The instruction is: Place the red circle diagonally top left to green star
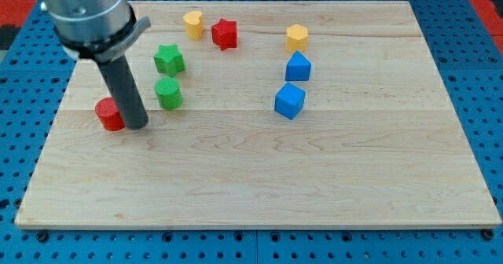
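Observation:
The red circle [108, 114] lies near the board's left edge, partly hidden by my rod. My tip [137, 126] rests on the board touching the red circle's right side. The green star [168, 59] sits up and to the right of the red circle. A green circle [168, 93] lies just below the green star, to the right of my rod.
A yellow block [193, 24] and a red star [225, 34] sit near the view's top. A yellow hexagon [296, 38], a blue block [298, 67] and a blue cube [289, 100] stand in a column at centre right. The wooden board [251, 185] lies on a blue pegboard.

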You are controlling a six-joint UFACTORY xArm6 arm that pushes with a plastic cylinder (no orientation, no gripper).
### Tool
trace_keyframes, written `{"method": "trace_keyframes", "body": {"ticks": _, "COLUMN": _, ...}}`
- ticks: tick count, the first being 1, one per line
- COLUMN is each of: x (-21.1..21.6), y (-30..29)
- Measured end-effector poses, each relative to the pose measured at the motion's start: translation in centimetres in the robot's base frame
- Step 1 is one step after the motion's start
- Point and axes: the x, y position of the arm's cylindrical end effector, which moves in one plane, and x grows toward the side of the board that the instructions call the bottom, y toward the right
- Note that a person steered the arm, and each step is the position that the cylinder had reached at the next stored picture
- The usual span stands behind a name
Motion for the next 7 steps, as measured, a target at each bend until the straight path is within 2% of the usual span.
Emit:
{"method": "trace_keyframes", "body": {"ticks": 1, "x": 3.8, "y": 0.9}}
{"method": "trace_keyframes", "body": {"ticks": 2, "x": 0.9, "y": 0.2}}
{"method": "trace_keyframes", "body": {"ticks": 3, "x": 2.4, "y": -2.8}}
{"method": "trace_keyframes", "body": {"ticks": 4, "x": -0.3, "y": -4.2}}
{"method": "trace_keyframes", "body": {"ticks": 5, "x": -1.9, "y": -3.3}}
{"method": "trace_keyframes", "body": {"ticks": 6, "x": 2.1, "y": -5.2}}
{"method": "trace_keyframes", "body": {"ticks": 7, "x": -1.1, "y": -5.3}}
